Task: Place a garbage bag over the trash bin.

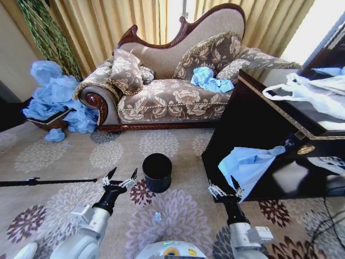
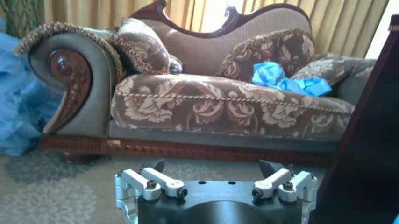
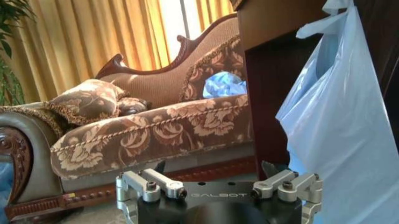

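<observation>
Standing upright on the patterned carpet (image 1: 64, 156), near the middle of the floor: small black trash bin (image 1: 157, 172), unlined, in front of the floral sofa (image 1: 172, 97). Hanging down the side of the dark cabinet (image 1: 253, 135) to the right of the bin: light-blue garbage bag (image 1: 245, 164), also seen close by from the right wrist (image 3: 339, 126). Hovering just left of the bin: left gripper (image 1: 119, 179), jaws spread wide, holding nothing. Hovering just below the hanging bag: right gripper (image 1: 226, 190), jaws likewise wide apart and empty. Lying on the sofa seat: crumpled blue bags (image 1: 210, 80). Piled beside the sofa's arm: heap of blue bags (image 1: 56, 97).
</observation>
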You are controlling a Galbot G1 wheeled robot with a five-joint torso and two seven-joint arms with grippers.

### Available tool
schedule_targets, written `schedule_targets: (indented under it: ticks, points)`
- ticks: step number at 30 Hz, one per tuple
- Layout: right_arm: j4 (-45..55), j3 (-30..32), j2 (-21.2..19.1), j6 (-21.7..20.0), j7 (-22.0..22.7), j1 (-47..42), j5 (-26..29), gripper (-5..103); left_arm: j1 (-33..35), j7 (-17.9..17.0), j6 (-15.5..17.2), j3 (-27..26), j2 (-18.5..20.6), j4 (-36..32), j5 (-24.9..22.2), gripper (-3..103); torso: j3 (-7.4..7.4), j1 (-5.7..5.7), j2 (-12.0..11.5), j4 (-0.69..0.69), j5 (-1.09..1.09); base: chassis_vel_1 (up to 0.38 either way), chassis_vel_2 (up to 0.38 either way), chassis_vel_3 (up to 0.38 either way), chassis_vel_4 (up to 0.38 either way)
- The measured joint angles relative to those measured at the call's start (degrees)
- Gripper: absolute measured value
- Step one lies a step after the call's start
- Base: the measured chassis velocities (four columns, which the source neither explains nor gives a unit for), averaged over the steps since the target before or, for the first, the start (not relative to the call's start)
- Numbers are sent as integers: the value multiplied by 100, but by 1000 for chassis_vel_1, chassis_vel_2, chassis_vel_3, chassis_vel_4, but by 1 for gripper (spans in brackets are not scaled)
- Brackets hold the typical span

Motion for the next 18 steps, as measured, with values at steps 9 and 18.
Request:
schedule_targets:
  ticks: [9, 18]
  points:
    - [-48, 14, -8, 16, 11, 21, -21, 100, -34, -20, 94, -7, 29, -35, -62, 100, 0, 0, 0, 0, 0, 0, 0, 0, 0]
    - [-98, 13, -20, 29, 9, 35, -26, 100, -51, -25, 66, -6, 6, 18, 206, 100, 0, 0, 0, 0, 0, 0, 0, 0, 0]
